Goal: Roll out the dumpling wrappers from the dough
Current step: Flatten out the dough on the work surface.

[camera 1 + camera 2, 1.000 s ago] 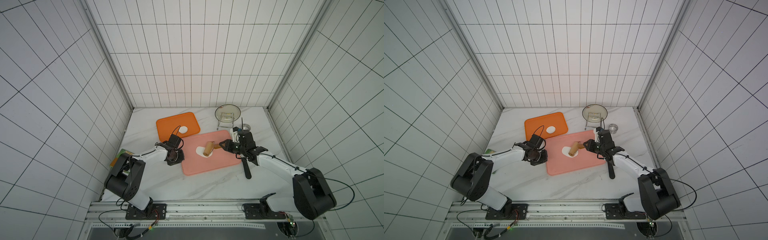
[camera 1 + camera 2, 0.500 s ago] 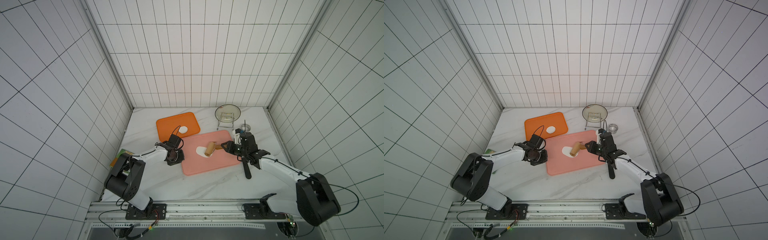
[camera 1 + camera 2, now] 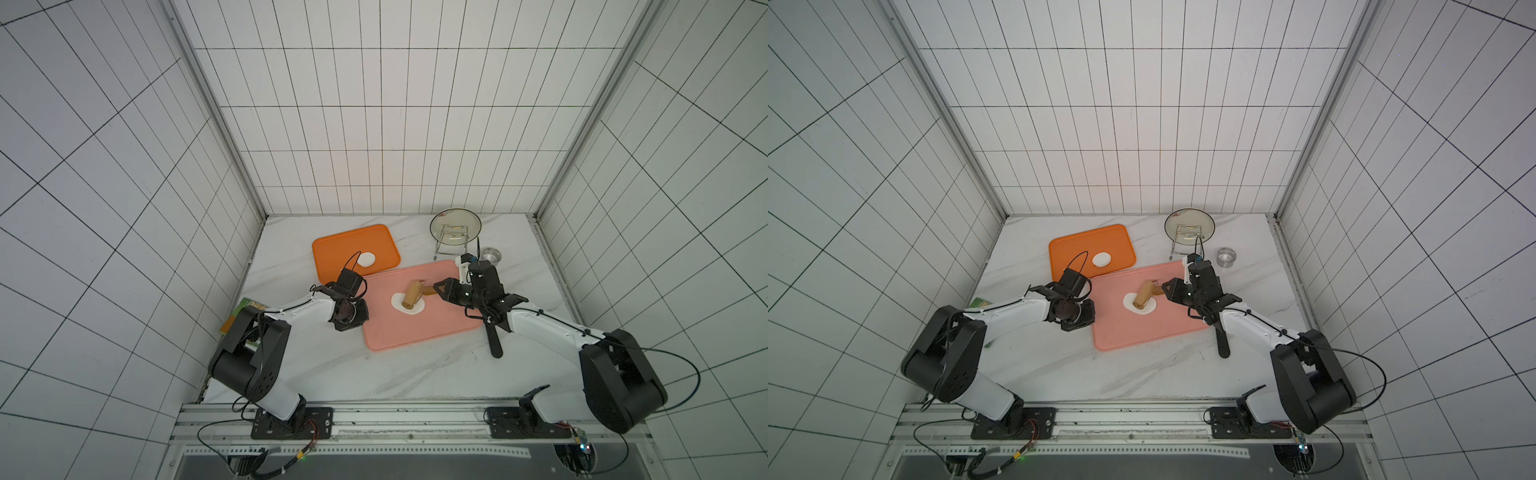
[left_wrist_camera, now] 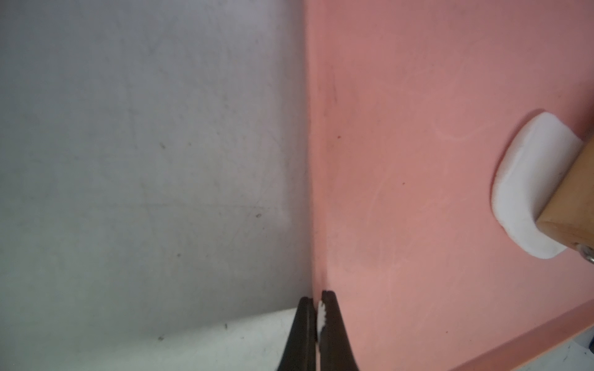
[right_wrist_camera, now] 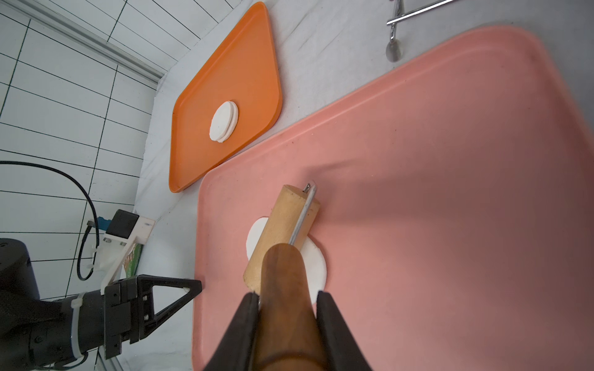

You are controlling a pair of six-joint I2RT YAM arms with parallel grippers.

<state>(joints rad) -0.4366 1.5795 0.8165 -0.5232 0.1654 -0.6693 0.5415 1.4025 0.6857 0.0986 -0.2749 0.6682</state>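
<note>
Nearest us, behind the right gripper's wrist, a black-handled tool (image 3: 494, 343) lies on the marble table (image 3: 415, 374) under the forearm. The right gripper (image 5: 287, 297) is clamped around the dark handle of a wooden rolling pin (image 5: 281, 231), one finger on each side. Just ahead of its fingertips the pale roller lies across the dough (image 5: 316, 266), a flat white oval on the pink tray (image 5: 450, 192). The dough shows on both sides of the roller and reaches back to one fingertip.

Across the tray from the right gripper, the left gripper (image 5: 194, 285) has its jaws pressed together, tips at the tray's edge. We cannot tell whether they bear on it. In the left wrist view a small white bit (image 4: 321, 316) sits between its pads. Behind the left gripper, beneath that arm, a green packet (image 3: 245, 307) lies on the table.

Beyond the left gripper sits the orange tray (image 5: 244, 64), carrying the dumpling wrappers (image 5: 223, 121): two round white discs stacked slightly off-centre. Beyond the right gripper, off the pink tray's far corner, we see a small steel ring (image 3: 491, 254). Farther on, a glass lid (image 3: 455, 224) is propped in a wire rack (image 3: 451, 247).
</note>
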